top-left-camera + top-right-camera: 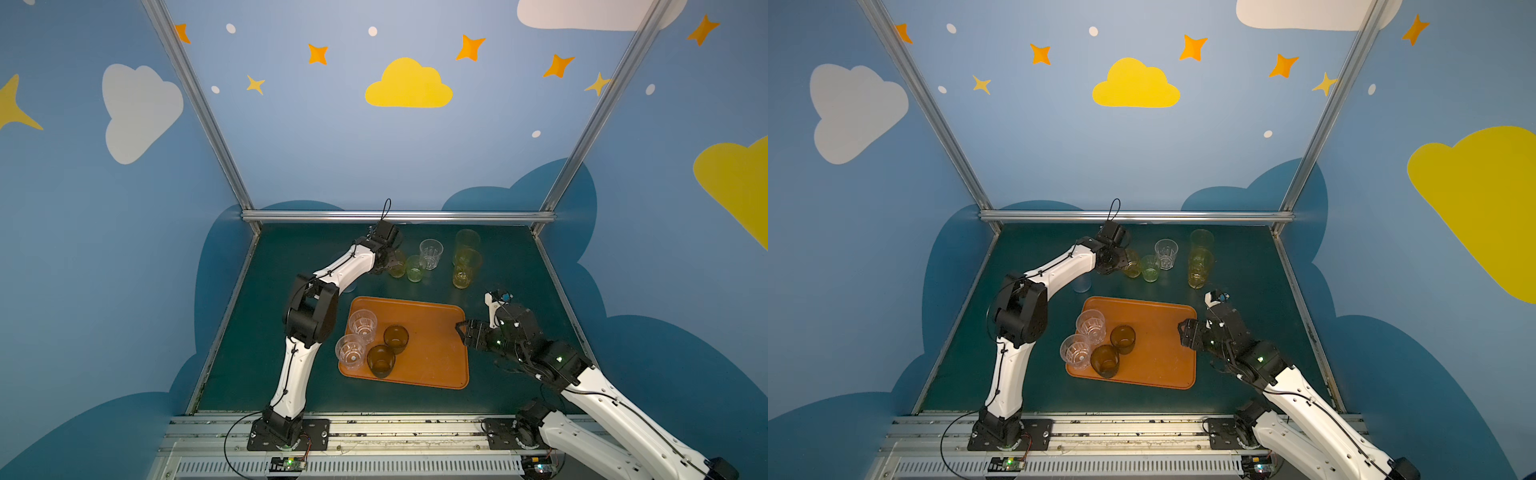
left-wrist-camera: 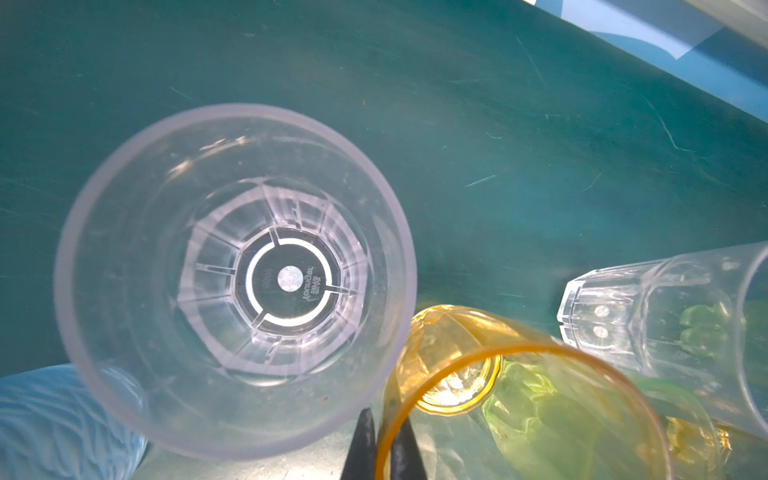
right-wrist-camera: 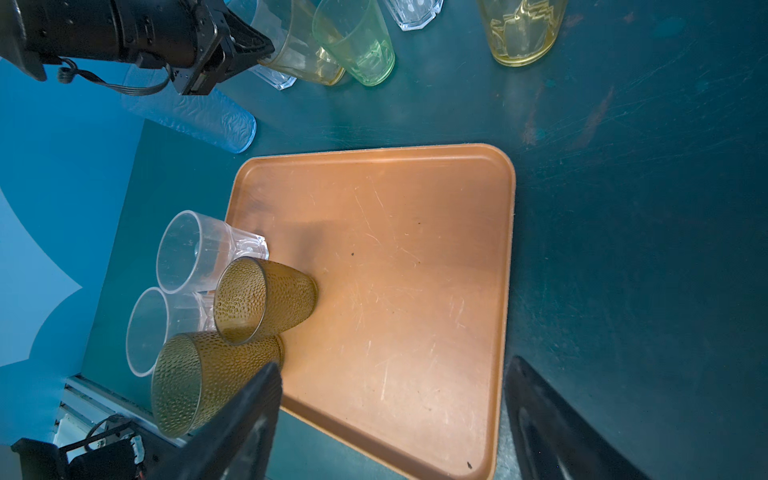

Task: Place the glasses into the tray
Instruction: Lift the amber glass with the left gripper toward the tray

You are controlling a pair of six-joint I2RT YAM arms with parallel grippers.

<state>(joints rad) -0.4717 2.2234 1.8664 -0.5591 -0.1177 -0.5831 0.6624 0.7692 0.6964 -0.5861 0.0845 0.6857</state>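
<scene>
The tray (image 1: 432, 345) lies at the middle of the green tabletop (image 1: 241, 365). Four tumblers stand upright on it, bunched toward its 8 o'clock corner: two clear faceted tumblers (image 1: 363, 326) (image 1: 351, 351) and two dark brown tumblers (image 1: 396, 337) (image 1: 381, 359). The rest of the tray is bare.

At 12 o'clock from the tray, on the tabletop, stand an amber tumbler (image 1: 397, 266), a green tumbler (image 1: 414, 268) just beside it, a clear faceted tumbler (image 1: 431, 253) and two tall yellow tumblers (image 1: 467, 241) (image 1: 466, 268). A frosted bluish tumbler (image 1: 1081, 282) sits off the tray's 11 o'clock corner, partly under the left arm.

The left jaws are pressed onto the amber tumbler's rim, one inside and one outside. Another clear tumbler (image 2: 235, 278) stands close beside it.

The right jaws are spread wide and hold nothing, hanging at the tray's 3 o'clock edge.
</scene>
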